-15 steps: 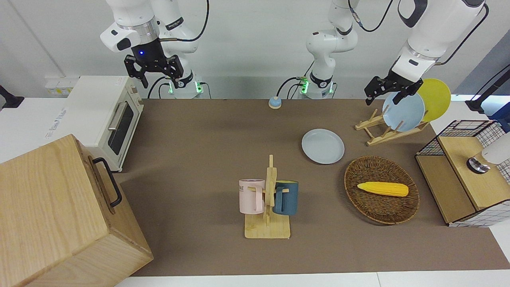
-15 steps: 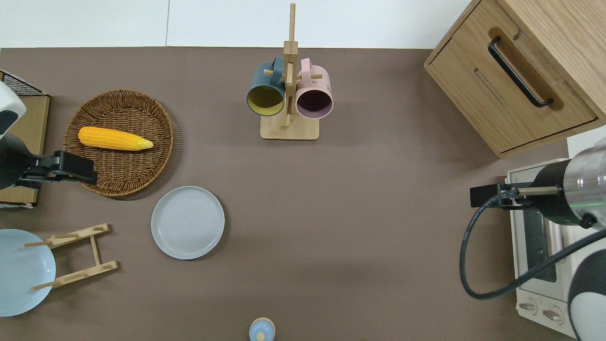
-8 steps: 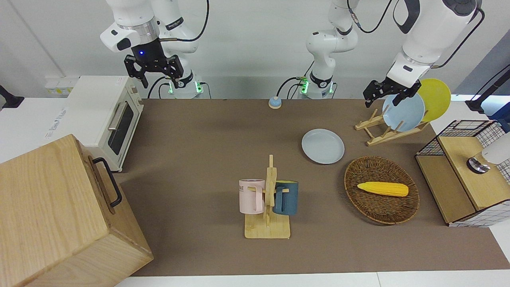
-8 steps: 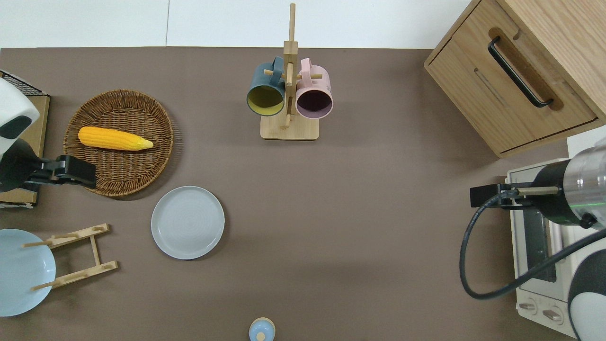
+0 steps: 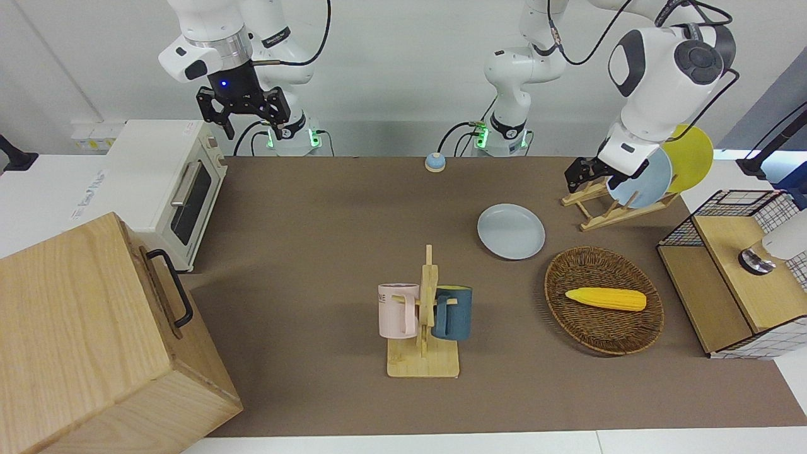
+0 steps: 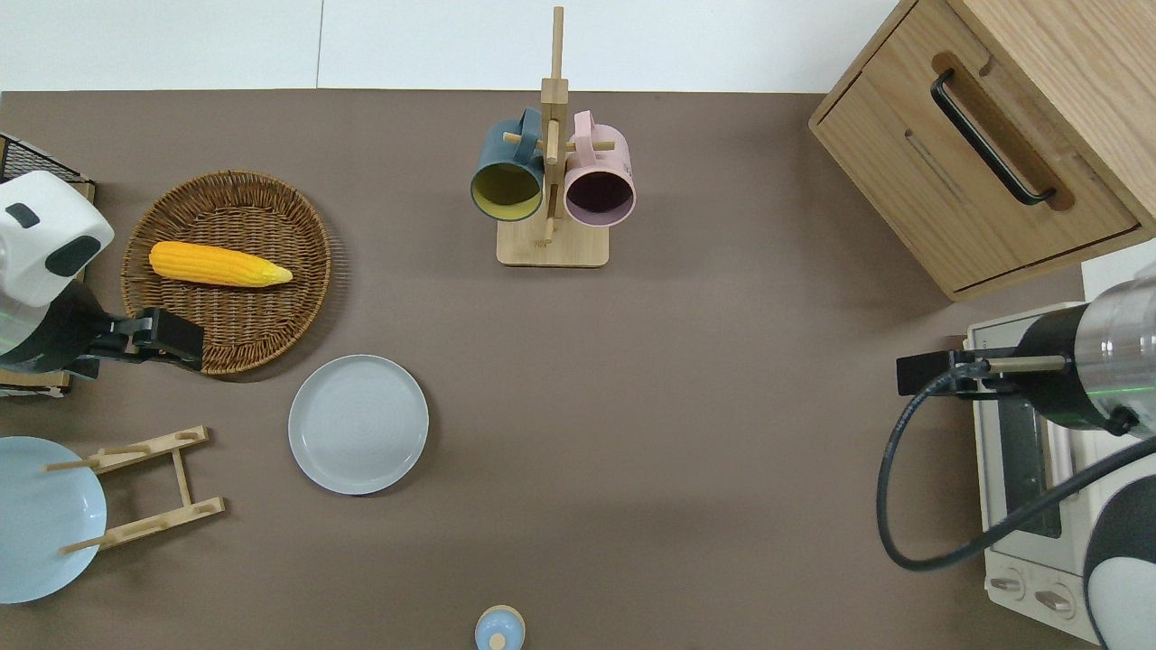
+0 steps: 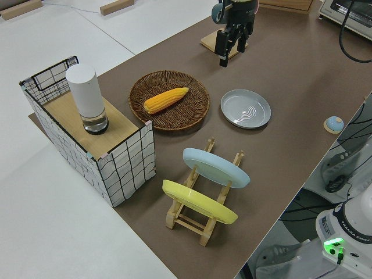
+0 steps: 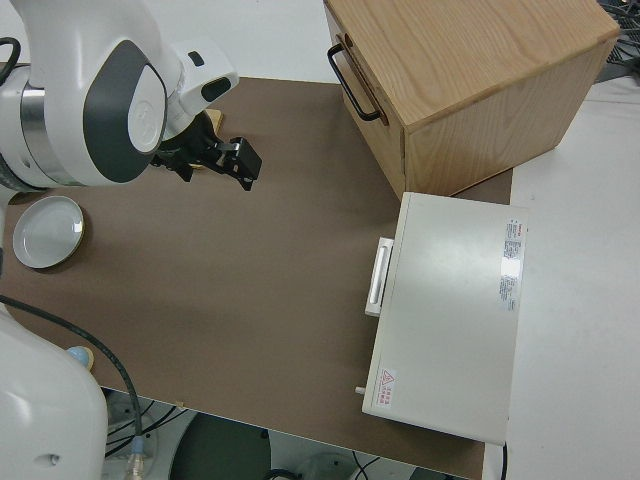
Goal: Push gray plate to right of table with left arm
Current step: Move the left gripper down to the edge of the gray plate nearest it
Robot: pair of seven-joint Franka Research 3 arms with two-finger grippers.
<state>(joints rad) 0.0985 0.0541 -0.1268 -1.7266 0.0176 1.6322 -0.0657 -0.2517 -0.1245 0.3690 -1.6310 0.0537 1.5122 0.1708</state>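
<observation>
front view: the left arm [image 5: 662,69] bends down so that its white wrist covers part of the upright light-blue plate [image 5: 646,183] in the wooden plate rack [image 5: 599,211]; the yellow plate [image 5: 693,157] stands next to it. the left gripper [image 5: 580,176] hangs dark against the rack and whether its fingers are apart or together cannot be told here. the gray plate [image 5: 511,231] lies flat on the table [image 5: 315,252], round and pale gray-blue with a low rim, nothing touching it. the right arm is parked, its right gripper [image 5: 243,107] showing its fingers spread apart.

overhead view: the left gripper [image 6: 172,336] is over the rim of the wicker basket [image 6: 298,298] on the side nearer the robots, and its body is cut by the picture's edge. the gray plate [image 6: 358,423] sits nearer to the robots than the basket, just beside it but apart. a corn cob [image 6: 219,264] lies in the basket. the mug stand [image 6: 551,208] with a dark blue mug [image 6: 506,176] and a pink mug [image 6: 599,181] stands well apart, farther from the robots. a small blue bell [image 6: 499,629] is partly cut off at the bottom edge. the wooden box [image 6: 993,135] and the toaster oven [image 6: 1020,487] fill the right arm's end.

left side view: the left gripper [image 7: 229,43] points downward, its fingers looking slightly parted, holding nothing. the gray plate [image 7: 246,108] shows faint concentric rings.

right side view: the whole gray plate [image 8: 42,231] shows, the arm beside it.
</observation>
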